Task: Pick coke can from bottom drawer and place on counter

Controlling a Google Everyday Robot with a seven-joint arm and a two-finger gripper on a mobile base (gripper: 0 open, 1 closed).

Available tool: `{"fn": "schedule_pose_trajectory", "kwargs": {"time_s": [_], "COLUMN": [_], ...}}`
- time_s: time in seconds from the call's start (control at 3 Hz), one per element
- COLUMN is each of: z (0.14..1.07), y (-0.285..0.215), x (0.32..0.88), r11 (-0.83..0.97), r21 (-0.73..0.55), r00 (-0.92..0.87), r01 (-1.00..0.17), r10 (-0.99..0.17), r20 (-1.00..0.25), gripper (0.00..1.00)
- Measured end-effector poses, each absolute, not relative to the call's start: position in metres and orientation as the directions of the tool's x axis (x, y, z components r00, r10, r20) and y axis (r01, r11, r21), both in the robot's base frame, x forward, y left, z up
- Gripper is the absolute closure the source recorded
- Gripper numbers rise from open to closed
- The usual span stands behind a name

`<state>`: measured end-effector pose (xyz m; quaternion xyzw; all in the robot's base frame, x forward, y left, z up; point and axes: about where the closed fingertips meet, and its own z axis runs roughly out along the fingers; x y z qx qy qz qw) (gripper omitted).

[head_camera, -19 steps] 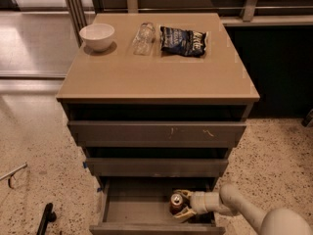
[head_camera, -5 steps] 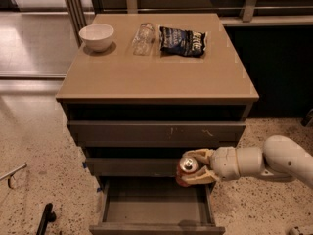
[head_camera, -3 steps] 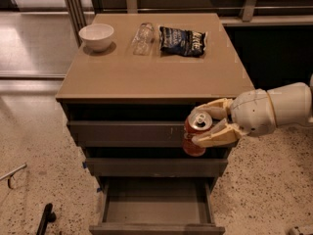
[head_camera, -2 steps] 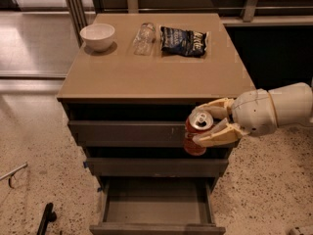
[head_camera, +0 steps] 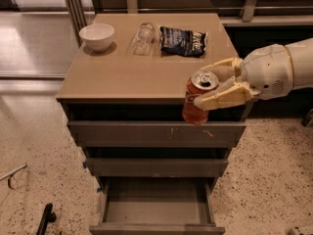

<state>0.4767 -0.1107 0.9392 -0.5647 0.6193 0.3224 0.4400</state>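
Note:
My gripper (head_camera: 211, 86) comes in from the right and is shut on the coke can (head_camera: 197, 101), a red can with a silver top and pull tab. It holds the can upright in the air in front of the counter's front edge, right of middle, the can's top well above the counter (head_camera: 122, 72) surface. The bottom drawer (head_camera: 155, 207) is pulled open below and shows nothing inside.
On the counter stand a white bowl (head_camera: 97, 35) at the back left, a clear plastic bottle (head_camera: 143, 37) lying at the back middle, and a dark chip bag (head_camera: 184, 40) at the back right. Two closed drawers (head_camera: 146, 133) sit above the open one. Speckled floor surrounds the cabinet.
The gripper has lifted the coke can out of the bottom drawer and raised it past the upper drawers to above counter height. The drawer stays open.

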Motion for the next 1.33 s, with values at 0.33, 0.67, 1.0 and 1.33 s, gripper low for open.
{"fn": "schedule_pose_trajectory", "kwargs": {"time_s": [0.33, 0.67, 1.0, 1.33], "z": [0.939, 0.94, 0.939, 0.94], "y": [-0.11, -0.108, -0.107, -0.101], "x": [0.48, 0.499, 0.541, 0.585], "r11": [0.156, 0.164, 0.184, 0.198], "r21": [-0.099, -0.105, -0.116, -0.125], "r00": [0.025, 0.024, 0.023, 0.028], "r01": [-0.983, -0.981, -0.976, -0.972], "r10": [-0.419, -0.435, -0.443, -0.432], "r20": [-0.908, -0.9, -0.896, -0.901], "gripper": [1.0, 1.0, 1.0, 1.0]}}
